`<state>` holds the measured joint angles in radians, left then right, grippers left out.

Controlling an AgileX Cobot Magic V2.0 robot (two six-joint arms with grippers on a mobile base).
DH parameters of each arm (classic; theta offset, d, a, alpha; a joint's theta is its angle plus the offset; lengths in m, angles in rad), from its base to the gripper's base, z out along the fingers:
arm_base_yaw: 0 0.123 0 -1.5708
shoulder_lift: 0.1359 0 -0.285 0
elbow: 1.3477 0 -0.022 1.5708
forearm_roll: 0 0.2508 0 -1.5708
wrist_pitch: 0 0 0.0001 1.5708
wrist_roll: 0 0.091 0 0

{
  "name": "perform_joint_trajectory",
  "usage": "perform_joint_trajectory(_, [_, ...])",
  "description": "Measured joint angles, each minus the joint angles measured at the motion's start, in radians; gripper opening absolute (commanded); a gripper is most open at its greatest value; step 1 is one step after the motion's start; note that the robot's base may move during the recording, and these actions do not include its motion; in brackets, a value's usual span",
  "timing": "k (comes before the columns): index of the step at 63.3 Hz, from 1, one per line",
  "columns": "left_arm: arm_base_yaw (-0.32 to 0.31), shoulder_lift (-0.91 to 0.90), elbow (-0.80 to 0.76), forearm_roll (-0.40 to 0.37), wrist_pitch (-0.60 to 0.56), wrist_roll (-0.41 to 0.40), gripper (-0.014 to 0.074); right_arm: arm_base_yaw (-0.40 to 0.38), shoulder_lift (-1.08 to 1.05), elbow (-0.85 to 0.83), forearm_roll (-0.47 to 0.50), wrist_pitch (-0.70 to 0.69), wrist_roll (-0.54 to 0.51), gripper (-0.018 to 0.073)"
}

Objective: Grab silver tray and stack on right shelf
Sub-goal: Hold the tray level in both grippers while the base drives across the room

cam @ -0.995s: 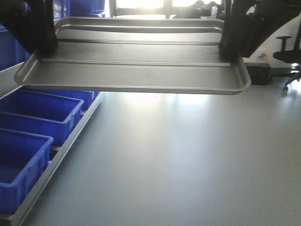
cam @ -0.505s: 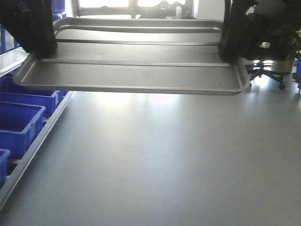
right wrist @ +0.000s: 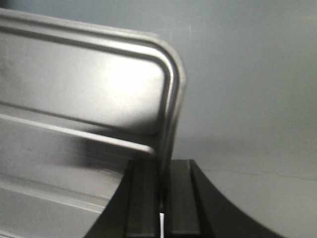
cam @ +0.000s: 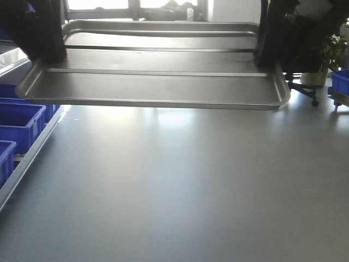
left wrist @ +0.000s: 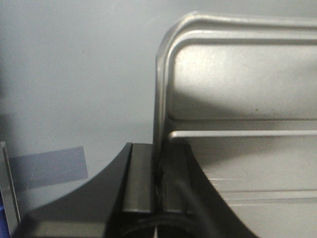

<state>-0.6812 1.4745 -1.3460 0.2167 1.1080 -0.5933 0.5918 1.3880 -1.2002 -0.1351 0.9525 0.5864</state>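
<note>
grey floor [cam: 180, 185]; potted plant [cam: 329, 52] near chair base [cam: 303, 90].

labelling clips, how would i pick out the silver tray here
Above the broad grey floor, look at what hangs in mid-air between the left gripper and right gripper: the silver tray. Unlike the blue bins at the left, it is shiny metal, shallow, with two long ridges along its base.

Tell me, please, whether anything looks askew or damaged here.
Nothing stands out: the silver tray hangs nearly level, its short rims pinched by the left end effector and right end effector, with no dents visible.
</note>
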Motion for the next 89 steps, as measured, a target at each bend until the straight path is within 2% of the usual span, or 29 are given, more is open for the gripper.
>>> perform_joint_trajectory(89, [0.0, 0.0, 0.0, -0.006, 0.0, 0.0, -0.0093, 0.0, 0.0, 0.0, 0.0, 0.002, 0.0, 0.0057])
